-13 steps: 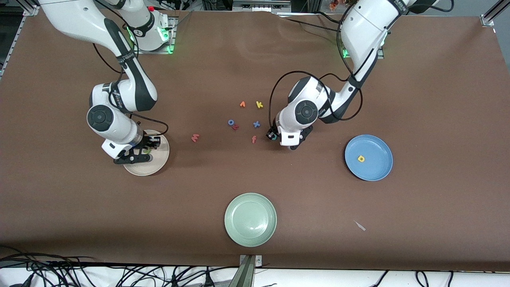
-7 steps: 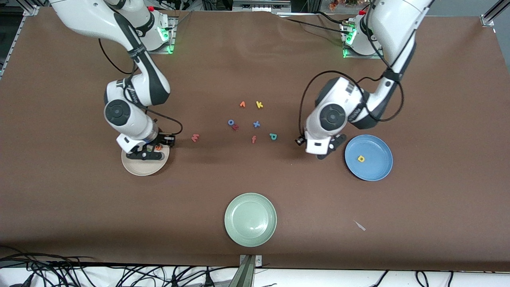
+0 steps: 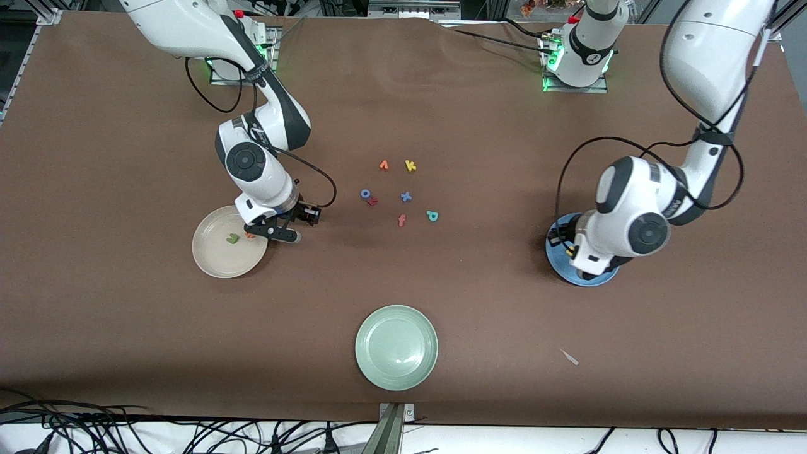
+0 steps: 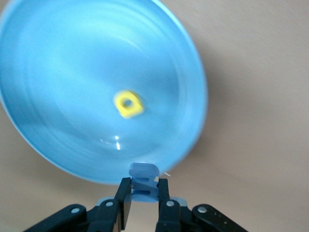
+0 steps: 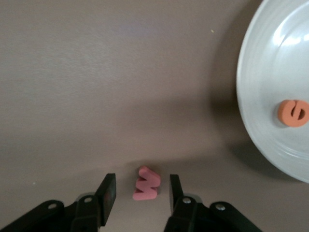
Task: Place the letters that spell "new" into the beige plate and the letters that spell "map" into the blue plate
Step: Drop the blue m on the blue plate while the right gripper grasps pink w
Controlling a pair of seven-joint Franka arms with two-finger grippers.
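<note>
Green n, orange e lying in beige plate; yellow a in blue plate. Left pincer gripping blue m over it; right pincer hanging released around pinkish-red w. Teal p waiting on worktop.

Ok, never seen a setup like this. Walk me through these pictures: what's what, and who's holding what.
Two robot arms work at a brown table. One picture looks down from high up; the other two come from cameras on each arm's wrist. The left gripper, over the blue plate, is shut on a blue letter; a yellow letter lies in that plate. The right gripper is open around a pink w on the table, beside the beige plate holding a green letter and an orange letter.
</note>
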